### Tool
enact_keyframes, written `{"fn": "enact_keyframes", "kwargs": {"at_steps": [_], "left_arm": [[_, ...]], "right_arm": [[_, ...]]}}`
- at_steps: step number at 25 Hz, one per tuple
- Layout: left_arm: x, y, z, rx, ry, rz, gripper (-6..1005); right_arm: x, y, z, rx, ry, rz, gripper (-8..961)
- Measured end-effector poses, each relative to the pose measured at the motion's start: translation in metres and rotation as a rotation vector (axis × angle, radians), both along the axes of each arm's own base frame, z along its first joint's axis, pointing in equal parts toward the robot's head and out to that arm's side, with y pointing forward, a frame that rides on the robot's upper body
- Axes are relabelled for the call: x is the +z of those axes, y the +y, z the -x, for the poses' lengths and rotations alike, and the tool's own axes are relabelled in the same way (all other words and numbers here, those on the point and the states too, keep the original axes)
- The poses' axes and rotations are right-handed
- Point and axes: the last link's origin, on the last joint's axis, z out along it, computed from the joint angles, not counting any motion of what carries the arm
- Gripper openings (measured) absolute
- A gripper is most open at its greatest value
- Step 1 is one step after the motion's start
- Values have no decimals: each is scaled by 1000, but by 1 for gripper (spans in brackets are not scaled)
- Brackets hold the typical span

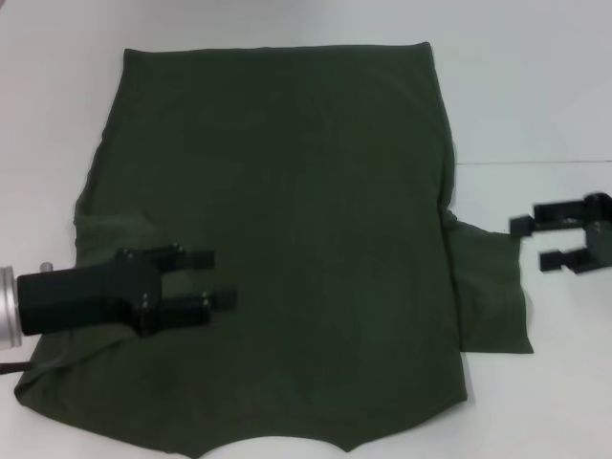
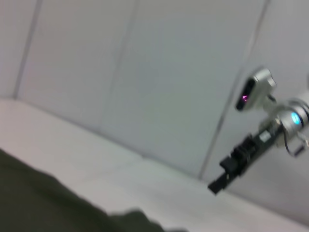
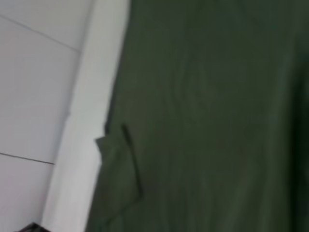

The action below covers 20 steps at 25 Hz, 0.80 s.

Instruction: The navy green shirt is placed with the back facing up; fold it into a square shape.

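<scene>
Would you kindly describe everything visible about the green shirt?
The navy green shirt is dark olive, plain, soft-looking cloth lying flat on the white table. Its right sleeve sticks out sideways; the left sleeve looks folded inward. The left gripper, fingers open, is above the left part; the right gripper is beside the sleeve.

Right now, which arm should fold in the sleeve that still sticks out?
Right, probably. The right gripper hangs open just beside the shirt's outstretched sleeve on the robot's right. The left gripper is open over the opposite side, where that sleeve already lies folded in.
</scene>
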Motion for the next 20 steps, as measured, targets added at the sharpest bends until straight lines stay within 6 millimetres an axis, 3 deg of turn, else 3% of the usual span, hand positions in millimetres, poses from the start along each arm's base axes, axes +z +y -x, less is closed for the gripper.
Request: {"fn": "enact_keyframes", "kwargs": {"at_steps": [9,20], "left_arm": [[14,-12,6,-58,102,88,795],[13,-15,9,-44,85,85,794]], "right_arm": [[11,-16,-37,-128,-171,65,913],[-6,3,-37,-92,-249,-1,912]]}}
